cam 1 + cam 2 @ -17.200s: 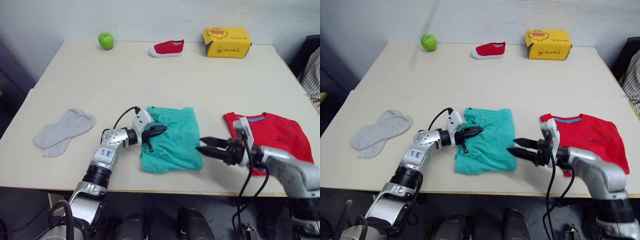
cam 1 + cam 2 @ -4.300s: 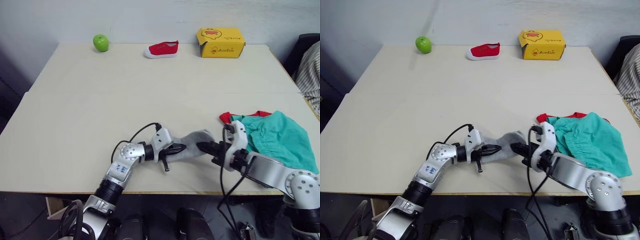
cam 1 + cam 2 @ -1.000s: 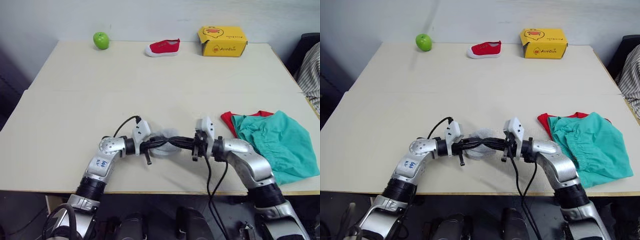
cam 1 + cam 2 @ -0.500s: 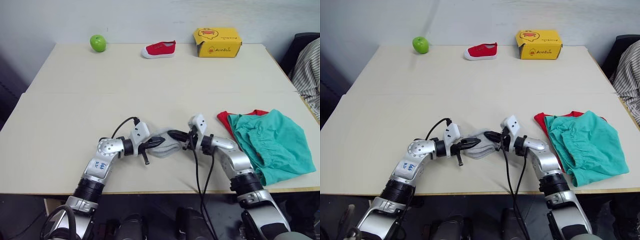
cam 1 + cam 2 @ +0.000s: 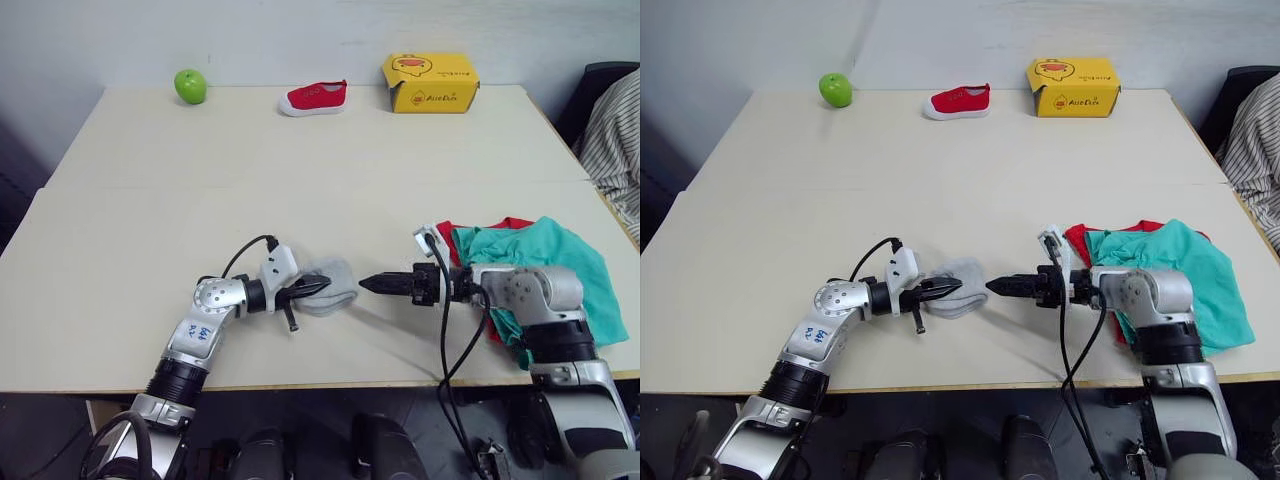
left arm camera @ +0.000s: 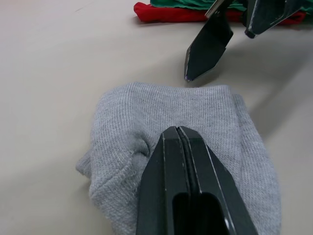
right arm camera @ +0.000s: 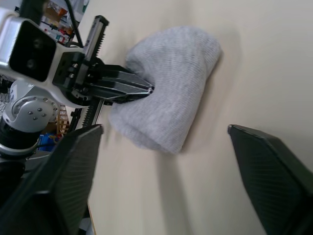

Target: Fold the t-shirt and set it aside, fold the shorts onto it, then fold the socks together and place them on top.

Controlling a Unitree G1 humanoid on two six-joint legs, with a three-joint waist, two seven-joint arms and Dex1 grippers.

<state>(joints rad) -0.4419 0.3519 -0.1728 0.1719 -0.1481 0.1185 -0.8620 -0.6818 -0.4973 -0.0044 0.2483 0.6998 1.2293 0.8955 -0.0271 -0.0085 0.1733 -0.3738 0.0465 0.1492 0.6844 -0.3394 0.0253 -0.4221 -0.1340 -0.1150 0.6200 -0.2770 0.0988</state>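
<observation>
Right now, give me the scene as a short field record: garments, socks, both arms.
socks: pair of light grey knit socks, folded into one bundle, lying on the beige table
left gripper: jaws shut, pressing on the socks
right gripper: jaws open, tips just clear of the socks, not touching
shorts: teal-green cloth shorts, lying on the t-shirt
t-shirt: bright red cloth t-shirt, edges showing under the shorts
remaining: socks not yet on the pile
</observation>
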